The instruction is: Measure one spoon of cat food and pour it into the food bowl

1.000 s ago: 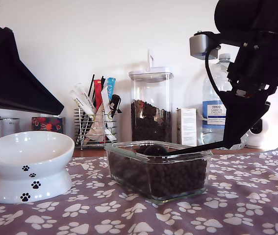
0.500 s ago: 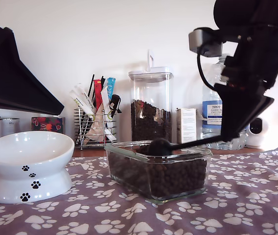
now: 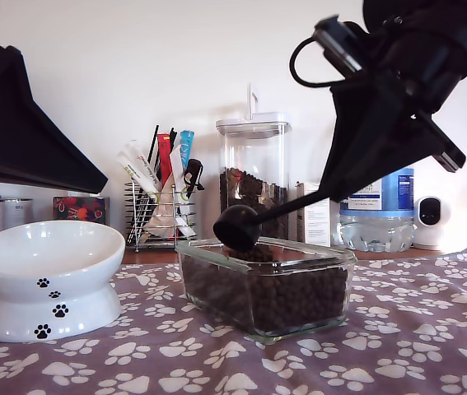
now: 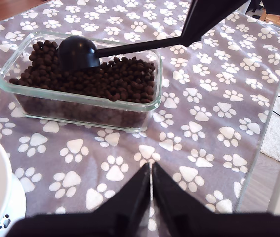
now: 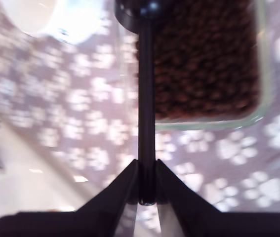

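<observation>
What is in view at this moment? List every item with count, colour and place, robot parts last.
spoon: one, black, lifted over the glass dish, handle clamped in my second gripper.
cat food: many dark brown pellets, filling the glass dish.
glass dish: one, clear, rectangular, middle of the cloth.
food bowl: one, white with black paw prints, exterior view's left, empty as far as visible.
cloth: one, purple with white paw prints, under the glass dish and food bowl.
canister: one, clear, lidded, part full of kibble, behind the dish.
water bottle: one, clear, blue label, exterior view's right.
wire rack: one, holding sachets, at the back.
my first gripper: shut, empty, above the cloth.
my second gripper: holds the spoon handle.
</observation>
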Available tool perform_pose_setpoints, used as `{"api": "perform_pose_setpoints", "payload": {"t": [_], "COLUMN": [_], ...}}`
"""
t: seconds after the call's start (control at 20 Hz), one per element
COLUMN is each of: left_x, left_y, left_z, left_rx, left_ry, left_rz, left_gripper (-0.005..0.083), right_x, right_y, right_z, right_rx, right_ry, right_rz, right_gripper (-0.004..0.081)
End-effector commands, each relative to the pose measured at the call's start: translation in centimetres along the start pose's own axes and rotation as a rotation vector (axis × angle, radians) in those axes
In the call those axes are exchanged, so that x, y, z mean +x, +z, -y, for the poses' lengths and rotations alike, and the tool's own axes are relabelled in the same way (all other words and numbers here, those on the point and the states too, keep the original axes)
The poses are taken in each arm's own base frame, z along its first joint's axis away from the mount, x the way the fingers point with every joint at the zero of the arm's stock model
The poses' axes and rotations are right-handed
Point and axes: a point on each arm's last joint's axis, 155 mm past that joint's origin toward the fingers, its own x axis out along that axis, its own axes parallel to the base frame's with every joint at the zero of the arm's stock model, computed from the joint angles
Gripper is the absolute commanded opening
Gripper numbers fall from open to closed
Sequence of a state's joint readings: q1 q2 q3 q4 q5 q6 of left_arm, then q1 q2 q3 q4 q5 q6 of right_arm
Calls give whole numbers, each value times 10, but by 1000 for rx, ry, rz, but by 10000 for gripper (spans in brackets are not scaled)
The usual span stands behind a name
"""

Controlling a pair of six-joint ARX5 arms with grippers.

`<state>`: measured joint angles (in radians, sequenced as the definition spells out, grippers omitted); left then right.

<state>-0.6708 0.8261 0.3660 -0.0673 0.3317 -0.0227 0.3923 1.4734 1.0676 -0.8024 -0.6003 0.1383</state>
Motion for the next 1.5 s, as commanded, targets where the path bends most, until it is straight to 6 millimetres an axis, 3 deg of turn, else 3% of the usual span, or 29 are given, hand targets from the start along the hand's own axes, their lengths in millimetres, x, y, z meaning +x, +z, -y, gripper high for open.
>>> {"api": "perform_pose_setpoints", "payload": {"t": [0.0,0.15,0.4,0.6,0.75,1.15,1.35,1.45], "left_x": [1,1,1,1,1,1,1,1], "left_y": [-6,-5,-3,-2,-2,-2,-2,-2], "left_z": [0,-3,-7,-8,-8,-9,-10,-10], "left_rx": [4,9,33,36,52,54,54,54], "left_ry": [-1,14,36,41,43,51,51,51], "left_rz": [-7,-6,4,8,8,7,7,7], "left_gripper": [-19,-19,-19,-19,-19,-19,-19,-19], "right_x": [-8,-23,-38,-43,-36,19,33,34], "right_y": [-1,-4,-15,-22,-22,-11,-7,-6], "right_z": [3,6,-27,-39,-25,44,68,70], "right_rx": [92,205,256,201,212,403,463,487], "right_ry": [73,221,630,783,771,568,461,448], "right_rz": [-4,11,38,64,86,65,79,81], "right_gripper": [-13,-13,-13,-13,-13,-13,-12,35]}}
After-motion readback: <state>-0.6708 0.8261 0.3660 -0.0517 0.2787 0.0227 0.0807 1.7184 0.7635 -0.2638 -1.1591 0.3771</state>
